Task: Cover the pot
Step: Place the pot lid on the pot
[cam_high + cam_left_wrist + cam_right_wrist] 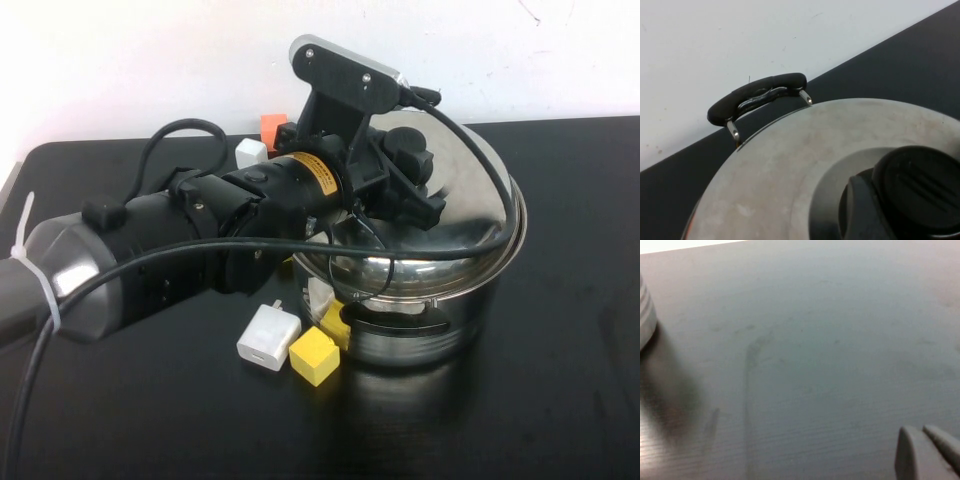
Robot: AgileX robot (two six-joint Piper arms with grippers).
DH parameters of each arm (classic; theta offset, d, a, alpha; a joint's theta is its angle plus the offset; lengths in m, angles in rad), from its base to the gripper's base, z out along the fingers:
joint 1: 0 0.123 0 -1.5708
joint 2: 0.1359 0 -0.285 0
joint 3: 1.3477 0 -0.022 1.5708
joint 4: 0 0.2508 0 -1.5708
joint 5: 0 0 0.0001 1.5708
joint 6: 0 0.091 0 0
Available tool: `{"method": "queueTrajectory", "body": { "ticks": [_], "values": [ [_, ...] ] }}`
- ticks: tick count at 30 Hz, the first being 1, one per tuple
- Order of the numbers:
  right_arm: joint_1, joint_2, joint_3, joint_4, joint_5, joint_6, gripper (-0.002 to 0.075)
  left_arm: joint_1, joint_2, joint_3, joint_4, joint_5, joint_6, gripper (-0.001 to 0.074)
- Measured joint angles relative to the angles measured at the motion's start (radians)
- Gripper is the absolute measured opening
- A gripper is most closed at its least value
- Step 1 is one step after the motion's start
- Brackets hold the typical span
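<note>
The large steel pot [430, 325] stands at mid table, with a black side handle [395, 322] facing me. The domed steel lid [475, 190] lies tilted over its mouth. My left gripper [408, 188] reaches over the pot from the left and is shut on the lid's black knob. In the left wrist view the lid [785, 180] fills the lower right of the picture, with the knob [920, 192] held in my left gripper [905, 200] and the pot's far handle [757, 97] beyond it. My right gripper [929, 452] hovers low over bare black table, its fingers together and empty; it is outside the high view.
A white charger [268, 338] and a yellow cube [314, 356] lie in front of the pot on the left. An orange block [273, 128] and a white block [250, 152] sit behind the left arm. A steel edge [644, 315] shows in the right wrist view.
</note>
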Motion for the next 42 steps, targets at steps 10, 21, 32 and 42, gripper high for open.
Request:
{"method": "queueTrajectory", "body": {
  "ticks": [10, 21, 32, 42],
  "values": [
    [0.0, 0.0, 0.0, 0.0, 0.0, 0.0, -0.0002, 0.0, 0.0, -0.011, -0.005, 0.018, -0.002, 0.0333],
    [0.0, 0.0, 0.0, 0.0, 0.0, 0.0, -0.0002, 0.0, 0.0, -0.078, -0.063, 0.14, -0.015, 0.0333],
    [0.0, 0.0, 0.0, 0.0, 0.0, 0.0, -0.0002, 0.0, 0.028, -0.079, -0.059, 0.109, 0.007, 0.0333],
    [0.0, 0.0, 0.0, 0.0, 0.0, 0.0, -0.0002, 0.0, 0.034, -0.079, -0.023, 0.097, 0.007, 0.0333]
  ]
}}
